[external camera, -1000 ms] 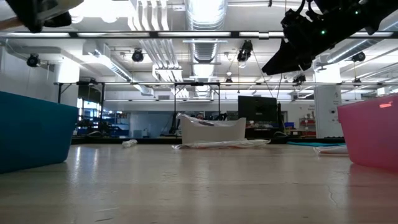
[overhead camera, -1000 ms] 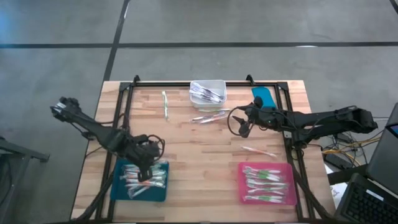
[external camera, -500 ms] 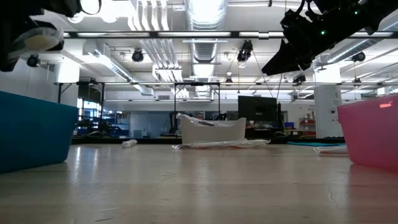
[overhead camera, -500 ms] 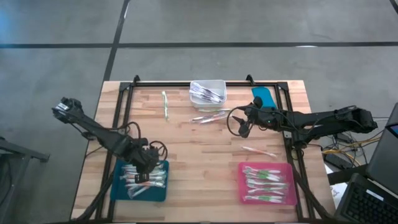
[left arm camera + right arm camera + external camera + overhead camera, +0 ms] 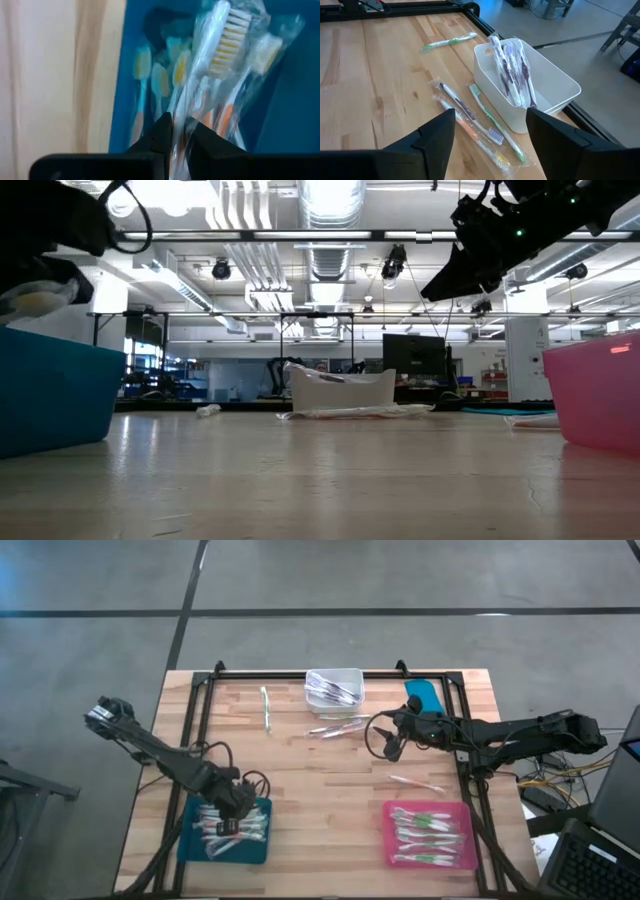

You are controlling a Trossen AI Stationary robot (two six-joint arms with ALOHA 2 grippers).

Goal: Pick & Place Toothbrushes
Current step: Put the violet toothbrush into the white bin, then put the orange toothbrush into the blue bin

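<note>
The left gripper (image 5: 238,812) hangs over the teal tray (image 5: 258,848). Its fingers (image 5: 161,134) stand narrow, pinched on a wrapped toothbrush (image 5: 226,47) whose white bristle head projects beyond the fingertips. More orange-handled toothbrushes (image 5: 155,82) lie in the tray directly below and ahead of the fingers.

The right gripper (image 5: 392,747) hovers above the table (image 5: 300,790) with its fingers (image 5: 434,137) spread wide and nothing between them. Ahead of these fingers, loose toothbrushes (image 5: 470,117) lie on the wood. Just beyond them stands the white bin (image 5: 555,82) holding several purple toothbrushes (image 5: 512,67). A single green toothbrush (image 5: 449,42) lies farther off. The pink tray (image 5: 467,852) holds green-accented toothbrushes (image 5: 425,835).
</note>
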